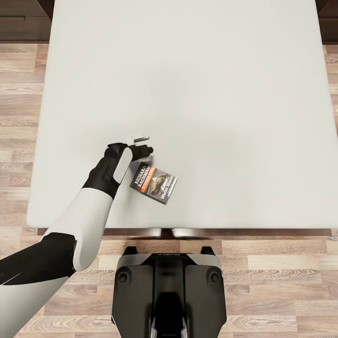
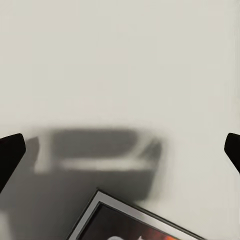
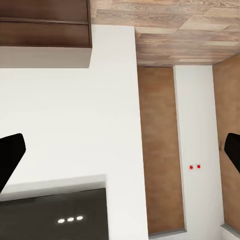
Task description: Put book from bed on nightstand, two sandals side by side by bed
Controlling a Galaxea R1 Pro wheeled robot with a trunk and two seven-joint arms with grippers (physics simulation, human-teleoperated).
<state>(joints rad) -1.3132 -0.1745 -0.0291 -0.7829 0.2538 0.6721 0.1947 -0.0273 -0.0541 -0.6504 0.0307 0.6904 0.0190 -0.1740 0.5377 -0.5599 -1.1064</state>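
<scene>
While the robot stands at the foot of the bed (image 1: 188, 70), the step in hand is judged to be the approach to the book; nothing has been lifted. The bed is the largest item: a broad, flat, matte off-white mattress with no bedding, edged below by a dark wood frame. Around it runs the wood-plank floor (image 1: 281, 281), light brown with visible grain. At the far upper left corner a dark brown cabinet, probably a nightstand (image 1: 23, 21), shows in part.

The left arm reaches over the mattress near its foot edge. The left gripper (image 1: 139, 137) hangs just beyond the book's far edge, beside it, not over it. In the left wrist view the dark fingertips (image 2: 11, 152) stand wide apart with bare mattress between them: spread, holding nothing.

The book (image 1: 153, 182) lies flat, rotated, thin and rectangular, its dark glossy cover banded in orange.

The right gripper (image 3: 120, 155) is likewise spread and empty in its own view.

The next move calls for drawing the left gripper back over the book and descending onto one edge.
</scene>
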